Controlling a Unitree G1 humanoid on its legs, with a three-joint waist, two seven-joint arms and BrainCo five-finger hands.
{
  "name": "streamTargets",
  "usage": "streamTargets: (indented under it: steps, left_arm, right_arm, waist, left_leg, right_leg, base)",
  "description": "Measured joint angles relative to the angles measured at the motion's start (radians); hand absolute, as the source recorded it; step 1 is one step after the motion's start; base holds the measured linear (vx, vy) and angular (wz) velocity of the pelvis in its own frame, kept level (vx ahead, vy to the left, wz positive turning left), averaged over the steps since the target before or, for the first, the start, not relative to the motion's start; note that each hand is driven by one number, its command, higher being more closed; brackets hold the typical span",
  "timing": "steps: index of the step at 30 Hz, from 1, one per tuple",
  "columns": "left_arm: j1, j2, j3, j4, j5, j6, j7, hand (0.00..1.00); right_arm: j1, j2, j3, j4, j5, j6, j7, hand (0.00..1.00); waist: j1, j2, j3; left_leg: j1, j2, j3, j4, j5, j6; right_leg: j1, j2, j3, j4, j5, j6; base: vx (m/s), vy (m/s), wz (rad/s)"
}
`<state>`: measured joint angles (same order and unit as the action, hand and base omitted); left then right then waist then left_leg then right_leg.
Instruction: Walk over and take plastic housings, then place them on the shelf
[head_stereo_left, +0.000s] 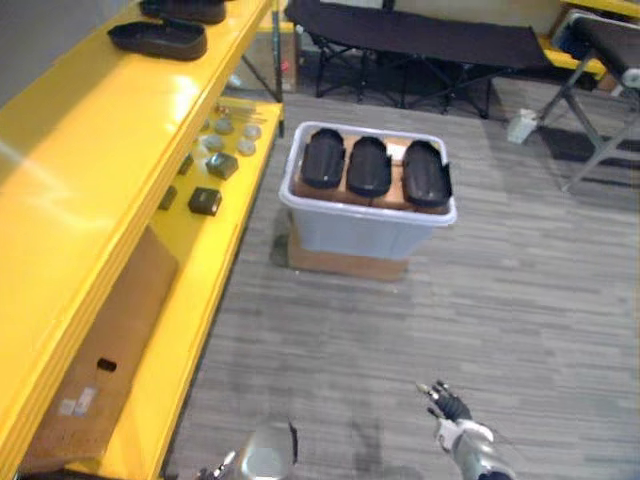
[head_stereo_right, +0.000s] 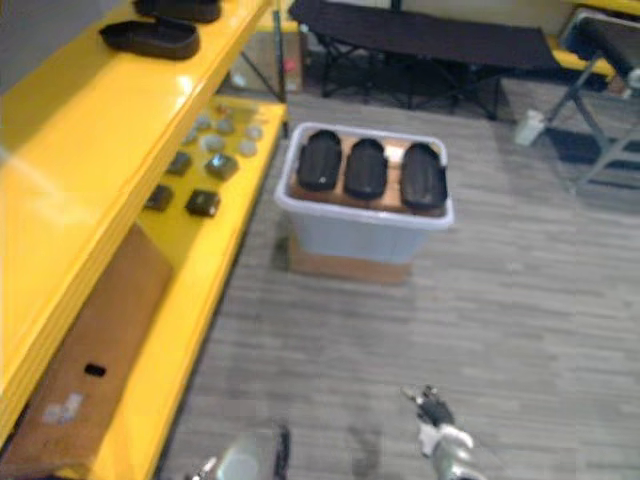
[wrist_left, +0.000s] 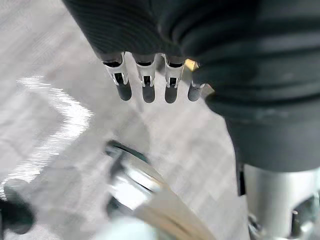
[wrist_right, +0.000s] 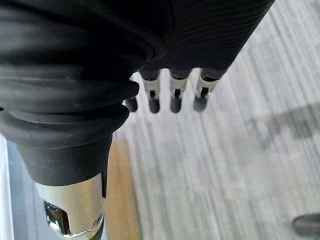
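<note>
At 11 o'clock, well apart from the nearer right hand (head_stereo_left: 452, 406), three plastic housings (head_stereo_left: 369, 165) lay in a bin (head_stereo_left: 360, 228), long axes 12-to-6. That hand and the left hand (wrist_left: 146, 85) hung empty, fingers straight.

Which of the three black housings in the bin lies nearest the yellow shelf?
The left housing, at the row's end toward the yellow shelf; the middle housing and right housing sit farther from it in the bin.

The farther housing (head_stereo_left: 185, 10) on the top shelf (head_stereo_left: 100, 140) is cut off by the frame edge. I can't identify the small parts (head_stereo_left: 222, 165) on the lower shelf (head_stereo_left: 195, 300).
</note>
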<state>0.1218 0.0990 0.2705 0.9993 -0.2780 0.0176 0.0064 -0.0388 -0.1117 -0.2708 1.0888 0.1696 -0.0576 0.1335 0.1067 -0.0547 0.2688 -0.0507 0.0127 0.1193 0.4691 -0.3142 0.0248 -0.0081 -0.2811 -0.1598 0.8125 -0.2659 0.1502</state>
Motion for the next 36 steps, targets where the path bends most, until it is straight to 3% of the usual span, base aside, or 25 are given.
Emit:
streamTargets:
  steps: [2, 3, 4, 6, 7, 8, 9, 10, 12, 14, 17, 18, 19, 21, 22, 23, 24, 26, 27, 28, 31, 36]
  left_arm:
    - [-0.042, 0.011, -0.02, -0.021, -0.026, -0.025, 0.002, 0.0]
    - [-0.078, 0.008, -0.026, -0.042, -0.049, -0.041, 0.002, 0.0]
    - [-0.113, 0.009, -0.047, -0.049, -0.079, -0.061, 0.007, 0.0]
    - [-0.155, 0.007, -0.06, -0.05, -0.108, -0.077, 0.014, 0.0]
    - [-0.181, -0.001, -0.059, -0.055, -0.118, -0.078, 0.018, 0.0]
    - [-0.179, -0.005, -0.058, -0.086, -0.119, -0.079, 0.022, 0.0]
    - [-0.176, 0.002, -0.056, -0.094, -0.118, -0.078, 0.022, 0.0]
    - [-0.187, -0.051, -0.057, -0.078, -0.115, -0.067, 0.031, 0.0]
    - [-0.181, -0.116, -0.068, -0.078, -0.109, -0.054, 0.039, 0.0]
    - [-0.158, -0.134, -0.092, -0.071, -0.097, -0.029, 0.055, 0.0]
    - [-0.123, -0.131, -0.076, -0.049, -0.108, -0.009, 0.09, 0.0]
    - [-0.123, -0.122, -0.053, -0.037, -0.108, -0.009, 0.1, 0.0]
    - [-0.116, -0.107, -0.028, -0.018, -0.109, -0.015, 0.102, 0.0]
    - [-0.083, -0.087, -0.006, 0.014, -0.116, -0.018, 0.102, 0.0]
    - [-0.061, -0.088, 0.005, 0.008, -0.137, -0.02, 0.099, 0.0]
    - [-0.063, -0.09, 0.007, 0.002, -0.148, -0.021, 0.098, 0.0]
    - [-0.064, -0.09, 0.014, 0.002, -0.149, -0.02, 0.093, 0.0]
    - [-0.076, -0.097, 0.014, 0.003, -0.146, -0.022, 0.084, 0.0]
    - [-0.086, -0.098, 0.016, 0.003, -0.146, -0.025, 0.078, 0.0]
    - [-0.105, -0.083, 0.015, -0.001, -0.145, -0.035, 0.071, 0.0]
    - [-0.16, -0.056, -0.022, -0.006, -0.138, -0.04, 0.062, 0.0]
    - [-0.167, -0.034, -0.104, -0.028, -0.138, -0.065, 0.052, 0.0]
  right_arm:
    - [0.03, 0.005, 0.0, 0.031, -0.04, 0.019, 0.005, 0.0]
    - [0.046, 0.006, 0.0, 0.036, -0.055, 0.028, 0.003, 0.0]
    - [0.053, 0.0, -0.01, 0.029, -0.062, 0.035, 0.0, 0.0]
    - [0.066, -0.002, -0.017, 0.026, -0.065, 0.044, -0.005, 0.0]
    - [0.095, 0.011, -0.033, 0.016, -0.065, 0.054, -0.009, 0.0]
    - [0.132, 0.039, -0.053, 0.0, -0.059, 0.062, -0.019, 0.0]
    - [0.15, 0.053, -0.053, -0.009, -0.056, 0.063, -0.023, 0.0]
    - [0.141, 0.018, -0.063, -0.012, -0.057, 0.067, -0.024, 0.0]
    - [0.147, 0.007, -0.063, -0.014, -0.056, 0.074, -0.023, 0.0]
    - [0.126, 0.019, -0.071, -0.014, -0.056, 0.077, -0.019, 0.0]
    - [0.124, 0.025, -0.071, -0.008, -0.058, 0.076, -0.024, 0.0]
    - [0.126, 0.019, -0.07, -0.007, -0.058, 0.072, -0.028, 0.0]
    - [0.133, 0.016, -0.067, -0.006, -0.059, 0.054, -0.032, 0.0]
    - [0.143, 0.009, -0.044, -0.01, -0.066, 0.028, -0.031, 0.0]
    - [0.146, 0.012, -0.043, -0.014, -0.068, 0.014, -0.03, 0.0]
    - [0.146, 0.011, -0.044, -0.017, -0.069, 0.008, -0.031, 0.0]
    - [0.139, 0.009, -0.044, -0.024, -0.066, -0.009, -0.031, 0.0]
    - [0.122, 0.011, -0.043, -0.048, -0.064, -0.028, -0.032, 0.0]
    - [0.107, 0.016, -0.041, -0.055, -0.064, -0.037, -0.035, 0.0]
    - [0.074, 0.038, -0.016, -0.07, -0.066, -0.054, -0.041, 0.0]
    - [0.016, 0.055, 0.017, -0.101, -0.066, -0.095, -0.047, 0.0]
    - [0.005, 0.044, 0.029, -0.088, -0.066, -0.097, -0.047, 0.0]
  waist:
    - [-0.017, 0.019, -0.008]
    - [-0.034, 0.044, -0.012]
    - [-0.047, 0.06, -0.016]
    - [-0.062, 0.062, -0.017]
    - [-0.066, 0.049, -0.024]
    - [-0.065, 0.011, -0.042]
    - [-0.066, -0.004, -0.045]
    - [-0.066, 0.067, -0.03]
    - [-0.066, 0.087, -0.055]
    - [-0.065, 0.07, -0.059]
    - [-0.064, 0.056, -0.063]
    - [-0.065, 0.059, -0.061]
    - [-0.065, 0.077, -0.051]
    - [-0.067, 0.075, -0.048]
    - [-0.066, 0.084, -0.049]
    - [-0.067, 0.087, -0.048]
    - [-0.064, 0.091, -0.043]
    - [-0.067, 0.095, -0.034]
    - [-0.058, 0.086, -0.026]
    - [-0.052, 0.051, -0.006]
    - [-0.035, 0.019, 0.037]
    - [-0.037, 0.034, 0.058]
  left_leg:
    - [0.07, 0.017, -0.016, -0.057, 0.0, 0.0]
    - [0.092, 0.052, -0.029, -0.08, 0.0, -0.002]
    - [0.105, 0.084, -0.031, -0.085, 0.0, -0.007]
    - [0.121, 0.108, -0.041, -0.085, -0.012, -0.032]
    - [0.131, 0.118, -0.064, -0.065, -0.039, -0.076]
    - [0.136, 0.118, -0.08, -0.026, -0.092, -0.119]
    - [0.14, 0.118, -0.087, 0.003, -0.126, -0.14]
    - [0.147, 0.191, -0.11, 0.059, -0.162, -0.155]
    - [0.152, 0.228, -0.113, 0.04, -0.155, -0.162]
    - [0.164, 0.224, -0.113, 0.011, -0.131, -0.159]
    - [0.097, 0.218, -0.119, 0.158, -0.066, -0.121]
    - [0.042, 0.22, -0.138, 0.285, 0.011, -0.121]
    - [0.006, 0.227, -0.15, 0.386, 0.121, -0.154]
    - [-0.042, 0.239, -0.164, 0.5, 0.265, -0.192]
    - [-0.088, 0.248, -0.143, 0.507, 0.164, -0.185]
    - [-0.111, 0.253, -0.115, 0.475, 0.122, -0.186]
    - [-0.14, 0.252, -0.057, 0.338, 0.086, -0.18]
    - [-0.137, 0.23, 0.011, 0.026, 0.132, -0.148]
    - [-0.113, 0.209, 0.029, -0.03, 0.131, -0.148]
    - [-0.102, 0.176, 0.034, -0.078, 0.151, -0.138]
    - [-0.15, 0.142, 0.019, -0.078, 0.155, -0.135]
    - [-0.149, 0.113, -0.029, -0.083, 0.155, -0.135]
  right_leg:
    - [-0.053, 0.047, -0.065, -0.064, -0.05, -0.051]
    - [-0.104, 0.099, -0.089, -0.157, -0.057, -0.068]
    - [-0.157, 0.133, -0.085, -0.27, -0.041, -0.059]
    - [-0.2, 0.136, -0.072, -0.43, 0.06, -0.069]
    - [-0.214, 0.123, -0.054, -0.543, 0.173, -0.07]
    - [-0.212, 0.093, -0.038, -0.62, 0.326, -0.066]
    - [-0.211, 0.07, -0.037, -0.605, 0.442, -0.055]
    - [-0.215, 0.123, -0.07, -0.507, 0.377, -0.062]
    - [-0.226, 0.141, -0.09, -0.458, 0.283, -0.068]
    - [-0.266, 0.13, -0.09, -0.366, 0.202, -0.069]
    - [-0.259, 0.123, -0.09, -0.339, 0.164, -0.073]
    - [-0.231, 0.127, -0.094, -0.351, 0.156, -0.075]
    - [-0.185, 0.14, -0.092, -0.376, 0.15, -0.081]
    - [-0.104, 0.156, -0.09, -0.456, 0.156, -0.088]
    - [-0.077, 0.157, -0.095, -0.494, 0.166, -0.1]
    - [-0.069, 0.156, -0.099, -0.509, 0.17, -0.098]
    - [-0.051, 0.142, -0.118, -0.534, 0.179, -0.089]
    - [-0.049, 0.122, -0.134, -0.53, 0.177, -0.061]
    - [-0.059, 0.112, -0.127, -0.519, 0.168, -0.044]
    - [-0.065, 0.085, -0.119, -0.525, 0.17, -0.036]
    - [-0.096, 0.053, -0.142, -0.521, 0.168, -0.022]
    - [-0.038, 0.052, -0.173, -0.569, 0.171, -0.016]
  base:
    - [0.4, -0.032, 0.21]
    - [0.43, -0.115, 0.22]
    - [0.4, -0.127, 0.24]
    - [0.34, -0.184, 0.24]
    - [0.45, -0.356, 0.46]
    - [0.45, -0.402, 0.55]
    - [0.33, -0.303, 0.4]
    - [0.27, -0.226, 0.33]
    - [0.22, -0.164, 0.27]
    - [0.19, -0.197, 0.11]
    - [0.16, -0.165, 0.04]
    - [0.2, -0.149, -0.04]
    - [0.22, -0.126, -0.09]
    - [0.21, -0.019, -0.08]
    - [0.26, 0.02, -0.02]
    - [0.3, 0.032, 0.1]
    - [0.24, 0.039, 0.19]
    - [0.18, 0.094, 0.26]
    - [0.16, 0.103, 0.2]
    - [0.14, 0.113, 0.14]
    - [0.1, 0.084, 0.28]
    - [0.11, 0.023, 0.29]
